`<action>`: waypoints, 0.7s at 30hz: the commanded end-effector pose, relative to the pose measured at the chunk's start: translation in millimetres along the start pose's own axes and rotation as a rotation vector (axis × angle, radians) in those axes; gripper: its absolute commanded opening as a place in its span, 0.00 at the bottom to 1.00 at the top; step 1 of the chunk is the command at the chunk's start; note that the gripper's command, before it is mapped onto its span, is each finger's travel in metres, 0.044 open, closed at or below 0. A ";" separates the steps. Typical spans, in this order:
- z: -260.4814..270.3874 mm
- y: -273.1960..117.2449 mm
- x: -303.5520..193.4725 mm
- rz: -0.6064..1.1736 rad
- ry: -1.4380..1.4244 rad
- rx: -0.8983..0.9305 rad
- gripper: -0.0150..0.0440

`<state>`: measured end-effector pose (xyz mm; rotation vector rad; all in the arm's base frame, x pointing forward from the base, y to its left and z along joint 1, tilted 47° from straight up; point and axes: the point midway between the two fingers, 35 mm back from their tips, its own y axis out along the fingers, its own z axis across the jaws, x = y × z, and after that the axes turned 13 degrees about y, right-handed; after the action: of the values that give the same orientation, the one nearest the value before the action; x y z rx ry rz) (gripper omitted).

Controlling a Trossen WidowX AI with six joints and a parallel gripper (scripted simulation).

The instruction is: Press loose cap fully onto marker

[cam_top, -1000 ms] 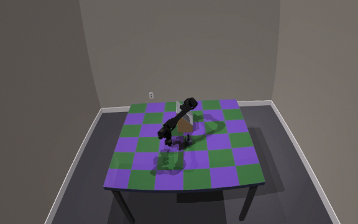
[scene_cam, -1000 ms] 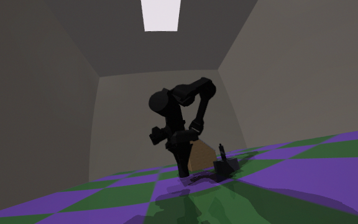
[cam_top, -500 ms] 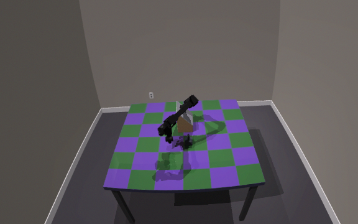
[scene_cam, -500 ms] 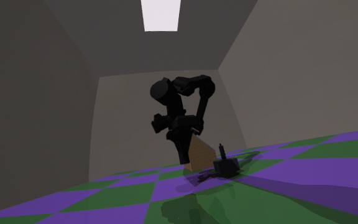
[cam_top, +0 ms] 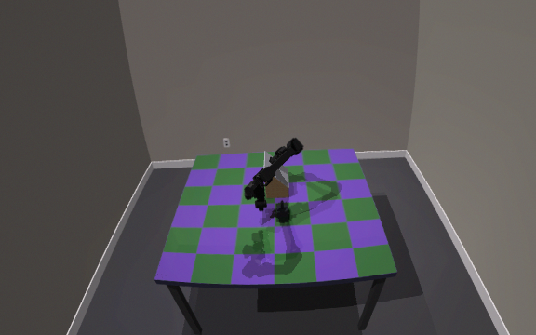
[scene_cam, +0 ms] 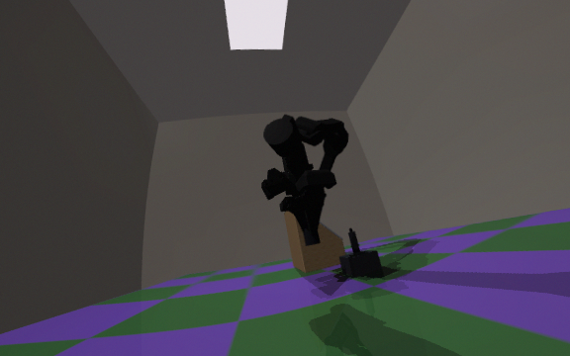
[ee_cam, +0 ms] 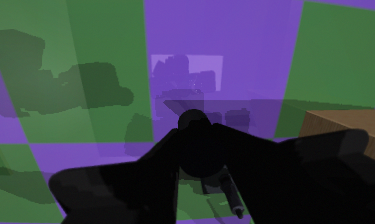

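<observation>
My gripper (cam_top: 261,205) (scene_cam: 312,236) (ee_cam: 195,131) is shut on the dark, round-ended cap (ee_cam: 202,157) and holds it above the table. In the top and exterior views the cap cannot be told apart from the black fingers. The thin dark marker (scene_cam: 353,240) (ee_cam: 231,195) stands upright in the black holder block (cam_top: 283,215) (scene_cam: 362,265) (ee_cam: 211,186). The gripper is to the left of the marker in the top and exterior views, not touching it. The fingers hide part of the holder in the wrist view.
A wooden block with a sloped top (cam_top: 277,190) (scene_cam: 326,254) (ee_cam: 350,122) stands close behind the holder and gripper, at the right of the wrist view. The table (cam_top: 217,267) has green and purple squares. Arm shadows fall around the holder.
</observation>
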<state>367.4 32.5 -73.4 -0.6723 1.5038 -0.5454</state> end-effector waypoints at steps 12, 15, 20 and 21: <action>-20.6 -11.8 -40.7 0.003 0.002 -0.011 0.25; -24.6 -14.7 -48.2 0.004 0.003 -0.012 0.25; -31.8 -19.3 -60.4 0.005 0.005 -0.012 0.25; -33.3 -20.1 -62.8 0.005 0.005 -0.012 0.25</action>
<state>343.5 54.3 -19.7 -0.6752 1.4998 -0.5436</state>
